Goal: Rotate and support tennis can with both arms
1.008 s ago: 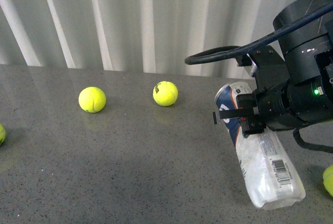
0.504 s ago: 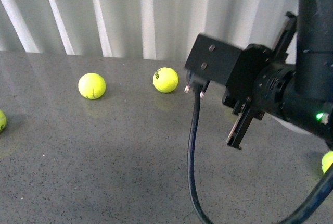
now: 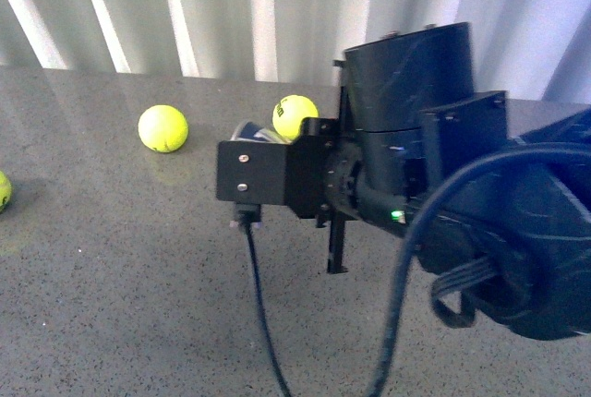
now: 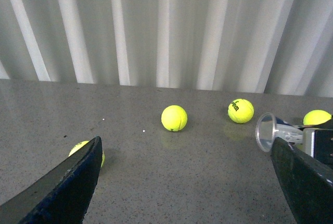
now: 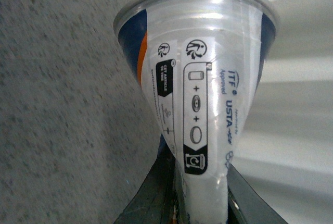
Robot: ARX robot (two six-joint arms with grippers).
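A ribbed white wall (image 3: pixel 212 9) is standing behind the grey speckled table (image 3: pixel 111 305). The right arm (image 3: pixel 443 185) is filling much of the front view, its black bulk and cable hiding most of the tennis can (image 5: pixel 203 78) — only a sliver is showing behind the arm's bracket, near a ball. In the right wrist view the right gripper (image 5: pixel 193 200) is clamping the can's labelled body between its fingers, with the rimmed end pointing away from the wrist. The left gripper (image 4: pixel 184 182) is hanging with its fingers spread wide and empty, and the can's end is showing near one finger. Yellow-green tennis balls (image 4: pixel 174 117) are lying scattered on the table — four in the left wrist view.
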